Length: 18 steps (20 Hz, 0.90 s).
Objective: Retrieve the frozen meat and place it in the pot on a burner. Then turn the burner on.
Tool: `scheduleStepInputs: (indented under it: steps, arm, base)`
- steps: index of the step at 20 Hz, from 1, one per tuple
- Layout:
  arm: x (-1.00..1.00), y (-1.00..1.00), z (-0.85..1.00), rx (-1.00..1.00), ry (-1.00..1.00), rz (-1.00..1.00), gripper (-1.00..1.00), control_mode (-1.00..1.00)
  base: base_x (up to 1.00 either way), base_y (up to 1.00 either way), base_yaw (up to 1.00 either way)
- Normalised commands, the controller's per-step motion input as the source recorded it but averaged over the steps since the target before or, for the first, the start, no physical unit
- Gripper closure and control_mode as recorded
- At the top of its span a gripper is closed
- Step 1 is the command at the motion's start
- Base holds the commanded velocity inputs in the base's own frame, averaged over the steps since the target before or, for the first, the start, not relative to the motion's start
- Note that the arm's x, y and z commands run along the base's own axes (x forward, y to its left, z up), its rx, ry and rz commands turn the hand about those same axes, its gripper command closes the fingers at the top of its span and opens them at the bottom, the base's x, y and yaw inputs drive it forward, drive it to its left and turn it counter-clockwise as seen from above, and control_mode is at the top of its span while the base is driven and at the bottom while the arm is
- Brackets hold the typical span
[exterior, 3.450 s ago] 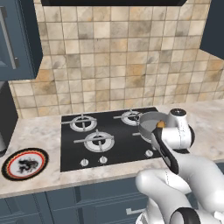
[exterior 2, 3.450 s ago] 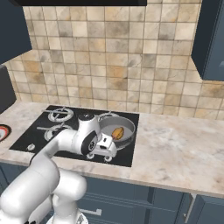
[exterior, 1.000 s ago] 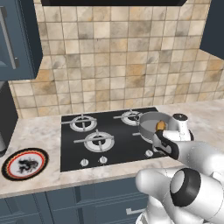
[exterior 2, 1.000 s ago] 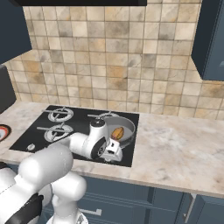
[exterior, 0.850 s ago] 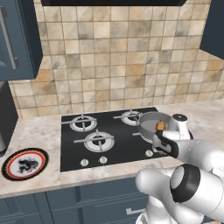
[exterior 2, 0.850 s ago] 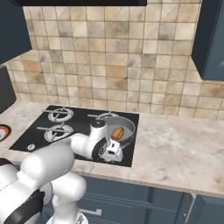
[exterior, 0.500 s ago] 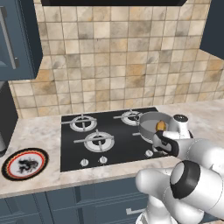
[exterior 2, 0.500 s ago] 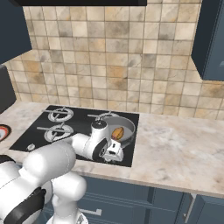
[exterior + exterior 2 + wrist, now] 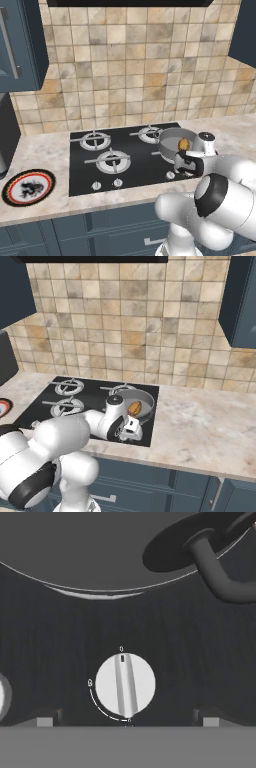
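The grey pot stands on the stove's front right burner, with the brown-orange frozen meat lying inside it. From the right base view the pot and the meat sit just behind my hand. My gripper points down at the stove's front edge, just in front of the pot. In the hand view a white burner knob lies straight ahead, its pointer at the 0 mark. My gripper is open, fingertips wide on either side of the knob, not touching it.
The black stove has several burners and more knobs along its front. A patterned plate rests on the counter at the left. The pot's side and its curved handle show just beyond the knob.
My hand has shifted slightly right and settled low over the front right knob. The elbow has swung nearer the cameras. The meat and pot have stayed put.
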Motion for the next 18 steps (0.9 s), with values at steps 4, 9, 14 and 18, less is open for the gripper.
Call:
scheduleStepInputs:
  steps: [4,9,14,18]
  arm:
    - [0.11,0.0,-0.15,0.0,-0.01,0.0,-1.0,-1.0]
    - [0.13,0.0,-0.03,0.0,-0.03,0.0,-1.0,-1.0]
    - [0.1,0.0,-0.07,0.0,0.0,0.0,-1.0,-1.0]
    - [0.0,0.0,-0.15,0.0,0.0,0.0,-1.0,-1.0]
  base:
    - [0.0,0.0,0.0]
    - [0.0,0.0,0.0]
    - [0.0,0.0,0.0]
    - [0.0,0.0,0.0]
